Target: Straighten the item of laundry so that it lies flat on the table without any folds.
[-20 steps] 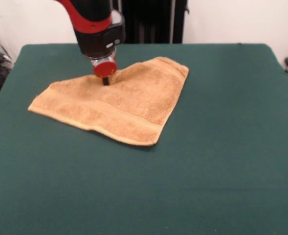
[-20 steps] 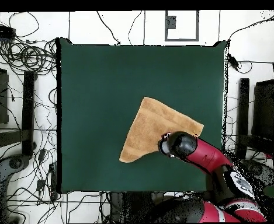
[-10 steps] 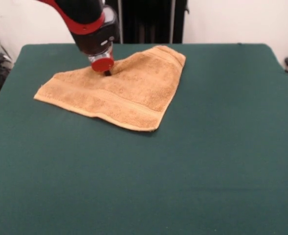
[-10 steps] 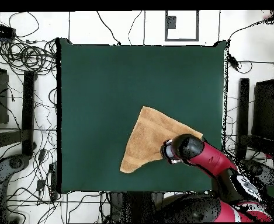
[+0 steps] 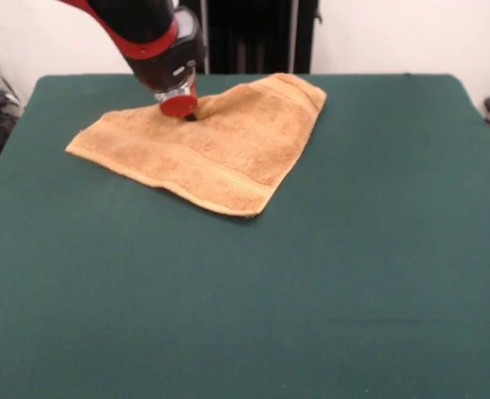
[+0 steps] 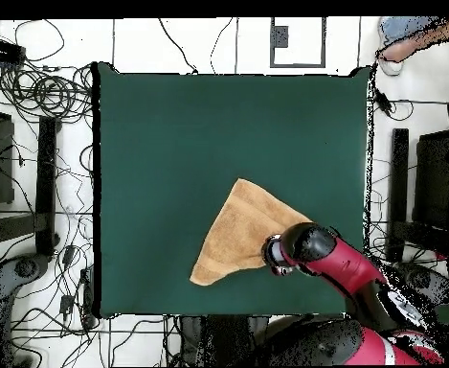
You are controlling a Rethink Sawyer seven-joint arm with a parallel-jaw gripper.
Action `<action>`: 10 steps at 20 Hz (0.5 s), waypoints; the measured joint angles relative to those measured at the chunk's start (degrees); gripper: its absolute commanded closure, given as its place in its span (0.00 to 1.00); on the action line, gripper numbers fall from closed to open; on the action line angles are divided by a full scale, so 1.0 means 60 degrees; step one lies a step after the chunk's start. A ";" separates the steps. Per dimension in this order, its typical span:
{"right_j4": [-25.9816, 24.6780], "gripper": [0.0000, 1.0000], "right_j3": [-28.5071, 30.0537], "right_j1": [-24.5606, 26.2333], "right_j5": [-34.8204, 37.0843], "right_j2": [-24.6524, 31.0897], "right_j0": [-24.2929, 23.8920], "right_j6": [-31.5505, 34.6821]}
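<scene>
- Orange-tan terry towel [image 5: 211, 150] lies folded into a triangle on the dark green felt surface [image 5: 328, 274].
- My gripper [image 5: 188, 116] presses the towel's far edge, probably for dragging; I cannot tell the fingers' state.

A robotics laboratory: a red and black robot arm [image 6: 347, 273] works over a counter [image 6: 170, 144] draped in dark green cloth, ringed by tangled black cables [image 6: 46, 91] sprawled across a pale floor. Dark equipment stands [image 6: 398, 192] flank the counter on both sides, and bare white walls [image 5: 394, 33] with a black frame [image 5: 257, 33] rise behind it.
</scene>
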 measured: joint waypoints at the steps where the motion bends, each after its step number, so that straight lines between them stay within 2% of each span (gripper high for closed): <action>1: 0.0085 1.00 0.0037 0.0035 0.0104 -0.0015 -0.0004 0.0000; 10: 0.1030 1.00 0.0623 0.0486 0.0780 -0.0093 -0.0280 0.0000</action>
